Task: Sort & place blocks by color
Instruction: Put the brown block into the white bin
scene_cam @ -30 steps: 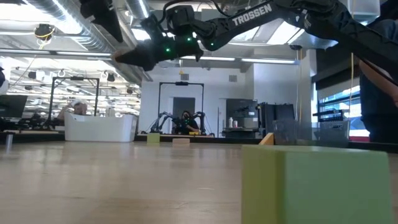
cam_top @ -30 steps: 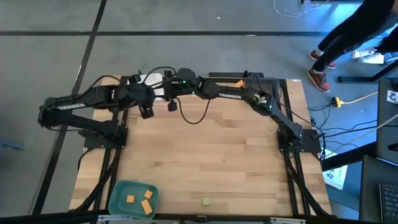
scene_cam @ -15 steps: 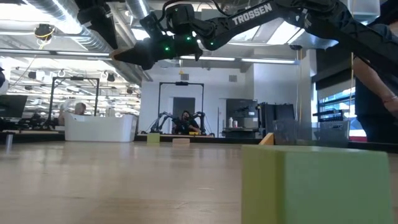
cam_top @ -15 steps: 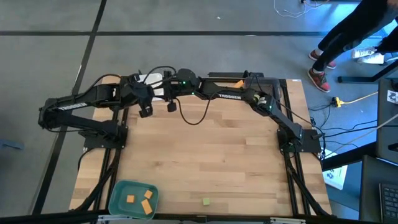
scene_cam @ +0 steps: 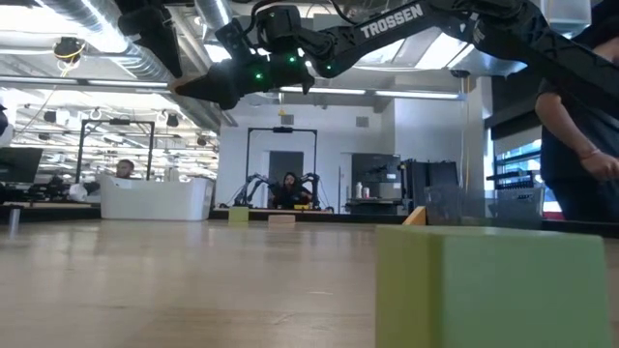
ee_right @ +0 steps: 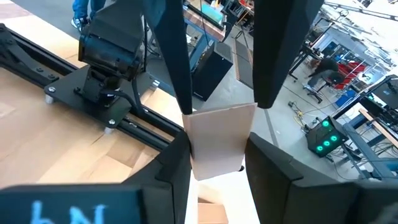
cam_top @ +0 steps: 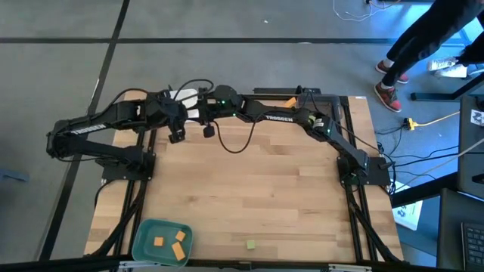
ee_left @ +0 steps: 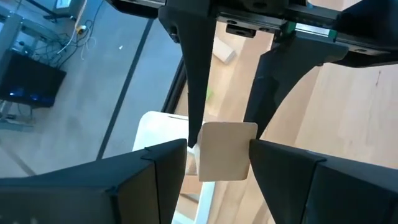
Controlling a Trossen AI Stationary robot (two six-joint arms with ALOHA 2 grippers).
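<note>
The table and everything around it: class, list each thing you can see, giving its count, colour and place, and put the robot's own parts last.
Teal tray: one, at the table's near left corner.
Orange blocks: four, three lying in the teal tray and one at the table's far edge.
Green blocks: two, light green, one loose near the table's near edge and one at the far edge by the white tray.
Tan blocks: two, pale wood, one held in the right gripper and one loose at the far edge.
White tray: one, at the table's far edge below the left gripper.
People: several, one in dark clothes and red shoes and one in white shoes on the floor beyond the far right corner, others in the background.
Left gripper: part open around the tan block in the right gripper, raised at the far edge.
Right gripper: shut on a tan block, beside the left gripper.
</note>
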